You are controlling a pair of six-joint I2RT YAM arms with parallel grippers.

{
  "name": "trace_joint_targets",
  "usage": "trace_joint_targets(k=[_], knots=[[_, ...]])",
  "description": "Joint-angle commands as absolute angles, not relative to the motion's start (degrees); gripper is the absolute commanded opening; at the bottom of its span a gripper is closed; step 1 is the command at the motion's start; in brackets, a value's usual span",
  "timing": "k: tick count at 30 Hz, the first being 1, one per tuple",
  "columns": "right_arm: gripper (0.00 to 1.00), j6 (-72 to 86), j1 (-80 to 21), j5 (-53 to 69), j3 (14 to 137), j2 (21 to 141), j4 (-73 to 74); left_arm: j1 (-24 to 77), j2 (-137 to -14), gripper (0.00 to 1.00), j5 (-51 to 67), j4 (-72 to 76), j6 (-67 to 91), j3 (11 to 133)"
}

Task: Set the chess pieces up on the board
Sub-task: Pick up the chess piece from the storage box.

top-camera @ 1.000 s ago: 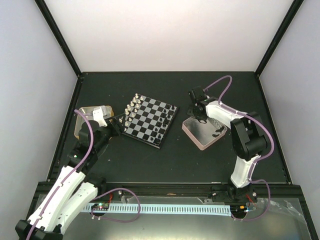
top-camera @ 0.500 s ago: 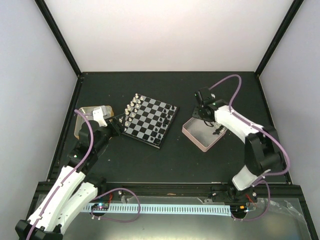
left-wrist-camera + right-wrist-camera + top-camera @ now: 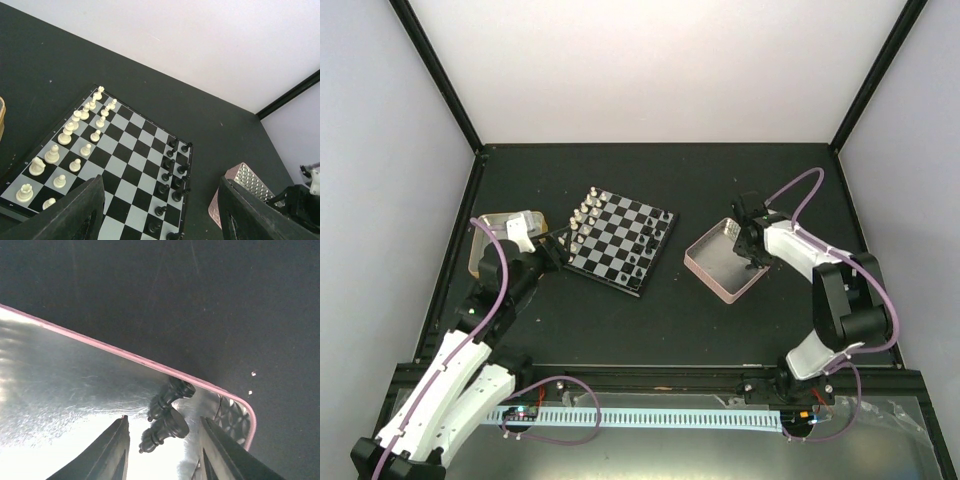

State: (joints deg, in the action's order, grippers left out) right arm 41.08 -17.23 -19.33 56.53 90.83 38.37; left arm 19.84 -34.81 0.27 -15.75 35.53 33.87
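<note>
The board [image 3: 618,240] is a small square of black and silvery checks with a thin dark rim, lying flat on the matte black table [image 3: 650,320]. Along its left edge stand two rows of cream-white chess pieces [image 3: 75,145], smooth and rounded with little knob tops. Along the opposite edge stand the glossy black chess pieces [image 3: 172,172], small turned figures in two uneven rows, with some squares there bare.

Just off the board's left corner hangs the left gripper [image 3: 161,182]. Its dark, flat-faced fingers [image 3: 75,215] are spread wide with nothing between them, and the board shows through the gap. Left of the board, partly hidden under that arm, sits a gold-rimmed tin [image 3: 485,222] of pale metal.

To the right of the board, apart from it, sits a rectangular pink-rimmed tin [image 3: 712,265]. Its floor is bright brushed metal, it has a rounded corner, and a dimpled embossed pattern shows there. Two loose black pieces [image 3: 167,422] lie on their sides in that corner, touching each other, with the upper one against the rim.

The right gripper [image 3: 748,245] reaches down into the tin on the side away from the board. Its fingers [image 3: 112,450] stand apart on either side of the two fallen pieces, with a visible gap to each, pinching nothing.
</note>
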Motion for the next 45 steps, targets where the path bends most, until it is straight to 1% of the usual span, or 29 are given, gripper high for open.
trace_joint_targets(k=[1, 7, 15, 23, 31, 33, 34, 36, 38, 42, 44, 45], knots=[[0.4, 42.29, -16.63, -19.56, 56.64, 93.53, 38.45, 19.42, -35.0, 0.64, 1.1, -13.67, 34.45, 34.13], [0.42, 43.63, -16.13, -18.2, 56.09, 96.15, 37.89, 19.45, -33.94, 0.64, 0.11, -14.24, 34.03, 34.07], [0.4, 43.71, -14.54, -14.07, 56.72, 98.56, 35.51, 19.42, -33.66, 0.64, 0.1, -14.24, 34.1, 33.93], [0.33, 40.79, -14.15, -11.01, 57.97, 100.23, 31.23, 19.42, -33.67, 0.64, 0.0, -14.39, 34.01, 34.19], [0.2, 39.26, -14.15, -11.27, 59.24, 101.06, 31.3, 19.42, -33.93, 0.64, -0.34, -14.33, 33.87, 34.26], [0.2, 39.0, -14.15, -11.12, 59.14, 100.78, 32.0, 19.42, -33.94, 0.64, -0.19, -14.32, 33.84, 34.26], [0.22, 38.76, -14.23, -11.01, 59.1, 100.66, 32.52, 19.42, -33.97, 0.64, -0.22, -14.33, 33.76, 34.27], [0.3, 38.19, -14.24, -10.76, 58.66, 100.28, 33.55, 19.42, -33.96, 0.64, -0.21, -14.41, 33.76, 34.22], [0.32, 37.68, -14.24, -10.2, 57.81, 99.8, 34.1, 19.42, -34.05, 0.64, -0.14, -14.28, 33.83, 34.08], [0.32, 37.35, -14.23, -7.84, 56.21, 98.79, 34.16, 19.42, -34.29, 0.64, 0.2, -13.89, 34.06, 34.01], [0.3, 37.5, -14.24, -6.93, 55.53, 98.26, 33.98, 19.42, -34.44, 0.64, 0.32, -13.81, 34.14, 34.01], [0.27, 37.6, -14.19, -6.49, 55.3, 97.99, 33.88, 19.42, -34.46, 0.64, 0.46, -13.8, 34.18, 34.01]])
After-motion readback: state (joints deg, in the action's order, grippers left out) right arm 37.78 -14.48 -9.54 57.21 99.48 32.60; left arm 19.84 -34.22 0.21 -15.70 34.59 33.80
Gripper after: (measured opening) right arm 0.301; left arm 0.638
